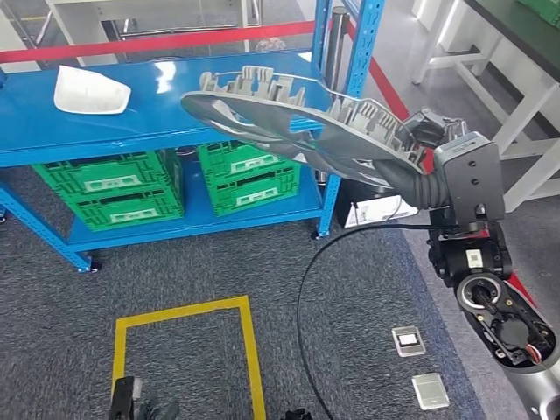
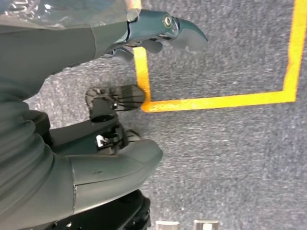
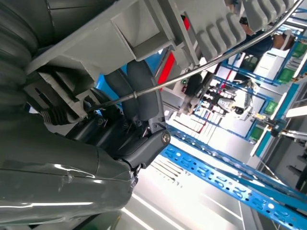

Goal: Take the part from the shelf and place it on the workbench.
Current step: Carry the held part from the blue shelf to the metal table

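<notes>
Right hand (image 1: pixel 428 133) grips the grey part (image 1: pixel 297 118) by its near end. Part held roughly level in the air, long axis extending leftward from the hand over the blue shelf (image 1: pixel 79 131). Left hand (image 2: pixel 119 96) hangs empty, fingers apart.

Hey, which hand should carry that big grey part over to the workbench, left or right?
Right. The right hand already grips the grey part by its edge, lifted off the blue shelf. The left hand hangs low over the carpet, holding nothing, so using it would probably mean a needless handover.
</notes>
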Tool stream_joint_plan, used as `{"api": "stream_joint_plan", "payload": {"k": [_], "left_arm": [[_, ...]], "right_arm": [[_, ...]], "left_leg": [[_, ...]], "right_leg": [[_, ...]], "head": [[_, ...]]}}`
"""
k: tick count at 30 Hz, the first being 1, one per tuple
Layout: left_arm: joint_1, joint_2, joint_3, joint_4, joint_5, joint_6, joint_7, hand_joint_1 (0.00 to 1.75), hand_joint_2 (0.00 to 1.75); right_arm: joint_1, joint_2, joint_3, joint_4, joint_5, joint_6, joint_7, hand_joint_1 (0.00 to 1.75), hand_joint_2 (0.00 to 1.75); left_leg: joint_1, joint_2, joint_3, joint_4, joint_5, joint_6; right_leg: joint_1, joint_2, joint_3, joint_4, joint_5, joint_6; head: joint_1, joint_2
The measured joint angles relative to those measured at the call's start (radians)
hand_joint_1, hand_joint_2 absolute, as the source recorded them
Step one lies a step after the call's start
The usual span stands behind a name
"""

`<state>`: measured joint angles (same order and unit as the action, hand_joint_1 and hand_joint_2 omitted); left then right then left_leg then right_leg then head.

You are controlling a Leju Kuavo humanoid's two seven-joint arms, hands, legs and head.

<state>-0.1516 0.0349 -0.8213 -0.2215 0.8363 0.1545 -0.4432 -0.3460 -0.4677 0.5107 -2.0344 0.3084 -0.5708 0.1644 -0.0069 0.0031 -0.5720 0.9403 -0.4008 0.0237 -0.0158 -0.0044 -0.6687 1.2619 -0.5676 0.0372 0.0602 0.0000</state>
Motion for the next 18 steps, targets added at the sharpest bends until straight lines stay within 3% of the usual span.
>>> {"api": "stream_joint_plan", "payload": {"k": [2, 3, 5, 6, 8, 9, 10, 12, 13, 14, 15, 16, 18], "left_arm": [[-0.002, -0.001, 0.0, 0.0, -0.003, -0.002, 0.0, 0.0, 1.75], [-0.004, -0.001, 0.0, 0.0, -0.005, -0.003, 0.0, 0.0, 1.75], [-0.008, -0.003, 0.0, 0.0, -0.008, -0.005, 0.001, 0.0, 1.75], [-0.01, -0.003, 0.0, 0.0, -0.009, -0.006, 0.001, 0.0, 1.75], [-0.011, -0.002, 0.0, 0.0, -0.009, -0.006, 0.002, 0.0, 1.75], [-0.01, -0.001, 0.0, 0.0, -0.008, -0.006, 0.002, 0.0, 1.75], [-0.009, -0.001, 0.0, 0.0, -0.008, -0.006, 0.002, 0.0, 1.75], [-0.01, 0.0, 0.0, 0.0, -0.008, -0.006, 0.002, 0.0, 1.75], [-0.01, 0.0, 0.0, 0.0, -0.008, -0.006, 0.002, 0.0, 1.75], [-0.011, 0.0, 0.0, 0.0, -0.007, -0.006, 0.002, 0.0, 1.75], [-0.011, 0.0, 0.0, 0.0, -0.007, -0.006, 0.002, 0.0, 1.75], [-0.012, 0.0, 0.0, 0.0, -0.007, -0.006, 0.002, 0.0, 1.75], [-0.014, 0.0, 0.0, 0.0, -0.007, -0.006, 0.002, 0.0, 1.75]], "right_arm": [[0.0, 0.0, 0.0, 0.0, 0.008, 0.002, 0.0, 1.75, 1.75], [0.0, 0.0, 0.0, 0.0, 0.011, 0.004, 0.0, 1.75, 1.75], [0.0, 0.0, -0.004, -0.002, 0.016, 0.006, 0.001, 1.75, 1.75], [0.0, 0.0, -0.005, -0.003, 0.018, 0.007, 0.002, 1.75, 1.75], [-0.001, 0.0, -0.006, -0.003, 0.021, 0.012, 0.002, 1.75, 1.75], [-0.002, 0.0, -0.007, -0.003, 0.022, 0.016, 0.003, 1.75, 1.75], [-0.002, 0.0, -0.007, -0.003, 0.023, 0.019, 0.004, 1.75, 1.75], [-0.002, 0.0, -0.007, -0.003, 0.024, 0.023, 0.004, 1.75, 1.75], [-0.002, 0.0, -0.007, -0.003, 0.024, 0.024, 0.005, 1.75, 1.75], [-0.001, 0.0, -0.007, -0.003, 0.024, 0.025, 0.005, 1.75, 1.75], [-0.001, 0.0, -0.006, -0.003, 0.024, 0.025, 0.005, 1.75, 1.75], [-0.001, 0.0, -0.006, -0.003, 0.024, 0.025, 0.005, 1.75, 1.75], [-0.001, 0.0, -0.007, -0.003, 0.025, 0.025, 0.005, 1.75, 1.75]], "left_leg": [[-0.003, 0.0, -0.03, 0.009, 0.017, -0.002], [-0.005, -0.001, -0.041, 0.013, 0.025, -0.005], [-0.006, -0.002, -0.055, 0.015, 0.044, -0.012], [-0.005, -0.002, -0.059, 0.011, 0.056, -0.018], [-0.005, -0.003, -0.065, 0.004, 0.07, -0.029], [-0.005, -0.005, -0.072, 0.016, 0.05, -0.035], [-0.004, -0.006, -0.084, 0.049, 0.009, -0.042], [0.003, -0.006, -0.116, 0.173, -0.108, -0.055], [0.006, -0.006, -0.128, 0.244, -0.147, -0.059], [0.008, -0.006, -0.131, 0.298, -0.158, -0.063], [0.011, -0.006, -0.121, 0.325, -0.144, -0.065], [0.012, -0.006, -0.094, 0.315, -0.114, -0.066], [0.013, -0.006, 0.01, 0.2, -0.072, -0.061]], "right_leg": [[0.007, 0.001, 0.082, -0.086, 0.057, -0.013], [0.012, 0.0, 0.138, -0.165, 0.063, -0.023], [0.019, 0.001, 0.221, -0.3, 0.045, -0.036], [0.022, 0.001, 0.234, -0.332, 0.038, -0.04], [0.019, -0.001, 0.222, -0.346, 0.055, -0.047], [0.015, -0.003, 0.213, -0.349, 0.067, -0.052], [0.011, -0.005, 0.201, -0.352, 0.08, -0.058], [0.009, -0.007, 0.172, -0.35, 0.104, -0.066], [0.008, -0.007, 0.156, -0.347, 0.116, -0.067], [0.008, -0.007, 0.138, -0.343, 0.127, -0.066], [0.008, -0.006, 0.119, -0.339, 0.138, -0.065], [0.008, -0.006, 0.101, -0.334, 0.149, -0.063], [0.008, -0.005, 0.071, -0.324, 0.169, -0.056]], "head": [[0.005, 0.0], [0.008, 0.0], [0.008, 0.0], [0.008, 0.0], [0.01, 0.0], [0.008, 0.0], [0.002, 0.0], [-0.012, 0.0], [-0.017, 0.0], [-0.021, 0.0], [-0.024, 0.0], [-0.026, 0.0], [-0.028, 0.0]]}}
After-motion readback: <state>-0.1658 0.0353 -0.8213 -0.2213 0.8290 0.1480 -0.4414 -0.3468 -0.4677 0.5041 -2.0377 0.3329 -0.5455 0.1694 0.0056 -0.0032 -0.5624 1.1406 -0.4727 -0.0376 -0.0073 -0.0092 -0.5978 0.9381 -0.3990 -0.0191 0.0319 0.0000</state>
